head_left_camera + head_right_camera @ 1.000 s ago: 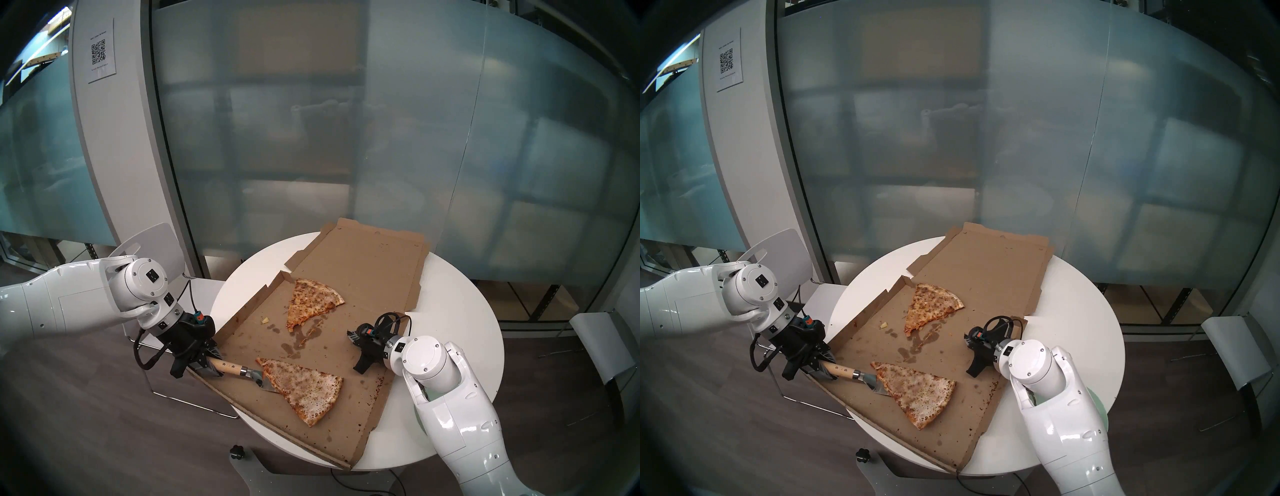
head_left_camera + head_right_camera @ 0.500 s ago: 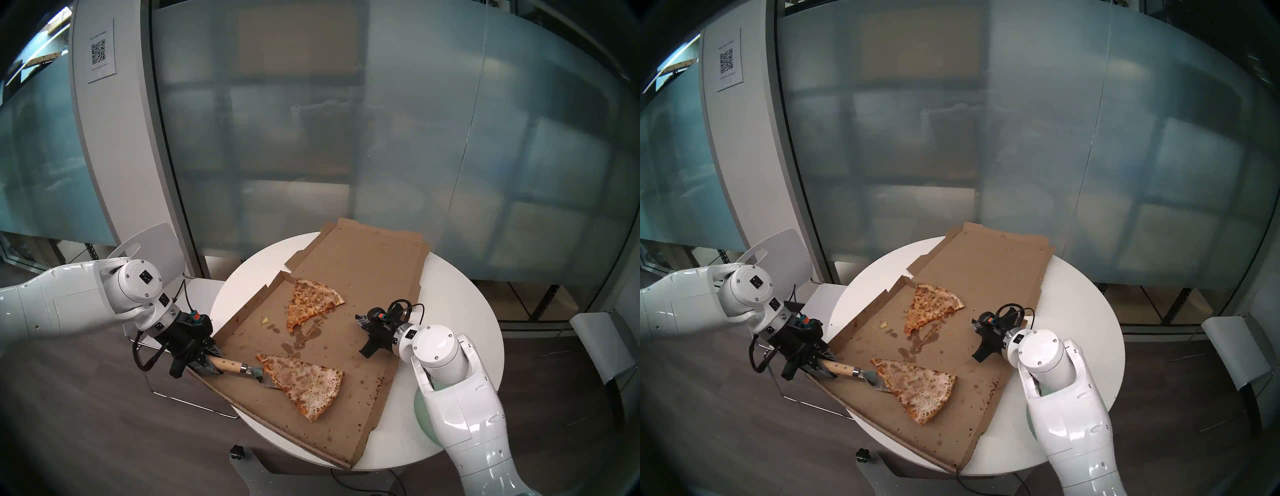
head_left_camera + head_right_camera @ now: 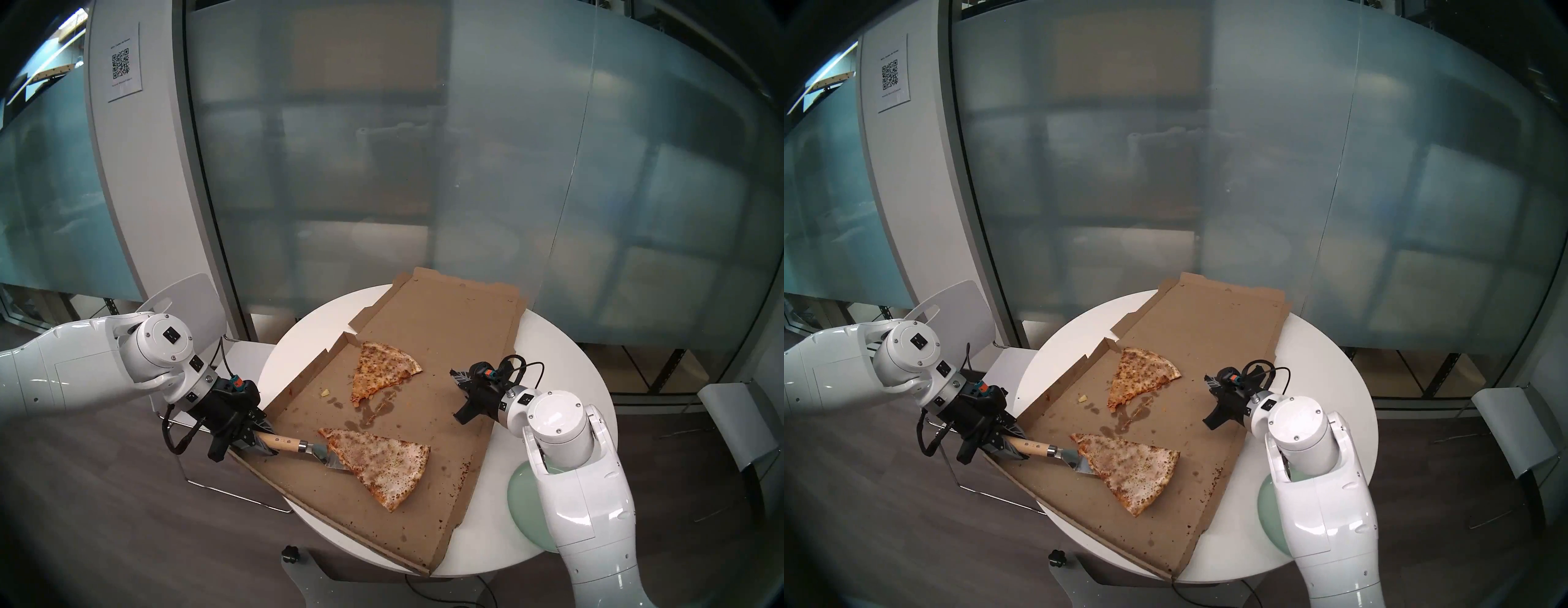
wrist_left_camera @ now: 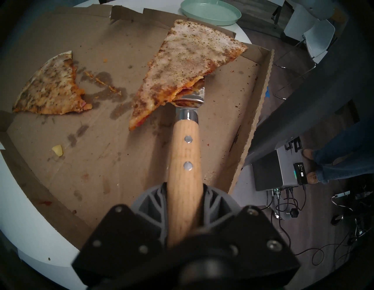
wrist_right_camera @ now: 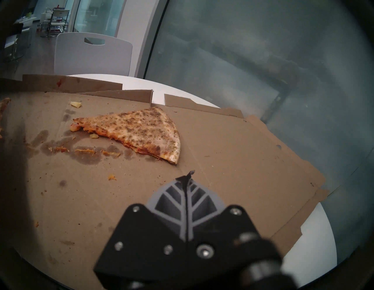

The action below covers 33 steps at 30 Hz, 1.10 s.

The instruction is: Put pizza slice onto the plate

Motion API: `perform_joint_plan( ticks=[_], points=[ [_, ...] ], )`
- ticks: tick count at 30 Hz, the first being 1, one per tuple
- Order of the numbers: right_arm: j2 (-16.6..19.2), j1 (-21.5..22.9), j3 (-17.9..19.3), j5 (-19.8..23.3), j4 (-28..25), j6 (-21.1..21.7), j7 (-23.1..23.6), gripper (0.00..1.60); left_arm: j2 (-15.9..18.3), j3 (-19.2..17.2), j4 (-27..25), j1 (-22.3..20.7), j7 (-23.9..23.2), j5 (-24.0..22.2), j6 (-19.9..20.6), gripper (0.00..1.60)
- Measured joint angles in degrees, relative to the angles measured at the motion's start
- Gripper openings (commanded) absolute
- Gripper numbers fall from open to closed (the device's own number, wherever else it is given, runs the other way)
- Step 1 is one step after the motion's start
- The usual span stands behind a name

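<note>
You've got a round white table (image 3: 564, 382) against frosted glass walls (image 3: 424, 170), dark wood floor, white chair (image 3: 191, 297) behind, open cardboard pizza box (image 3: 424, 339) across it. Left gripper (image 3: 259, 441) is clamped on a wood-handled pizza server (image 3: 292, 448) under the pizza slice (image 3: 382, 463), inside the box. Right gripper (image 3: 458, 375) is clenched empty above the box; mint plate (image 3: 519, 492) sits at the table edge under the right arm.

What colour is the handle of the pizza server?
Light natural wood on the pizza server's handle, clearest in the left wrist view.
</note>
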Motion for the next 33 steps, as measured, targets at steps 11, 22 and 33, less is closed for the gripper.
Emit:
perform_joint_plan(
  ticks=[11,22,33],
  points=[
    [-0.4,-2.2,5.2,2.4,-4.5,1.0,0.4,0.0,0.8,-0.7,-2.6,-1.0,-0.8,-0.1,0.6,0.0],
    [-0.8,-4.5,11.7,5.1,-7.8,1.0,0.0,0.0,-2.9,-1.5,-3.3,-1.8,0.3,-0.1,3.2,0.0],
    [-1.7,-7.7,20.4,9.0,-10.7,0.6,-0.1,0.0,-7.9,-1.6,-3.3,-2.0,1.8,-0.1,5.3,0.0]
  ],
)
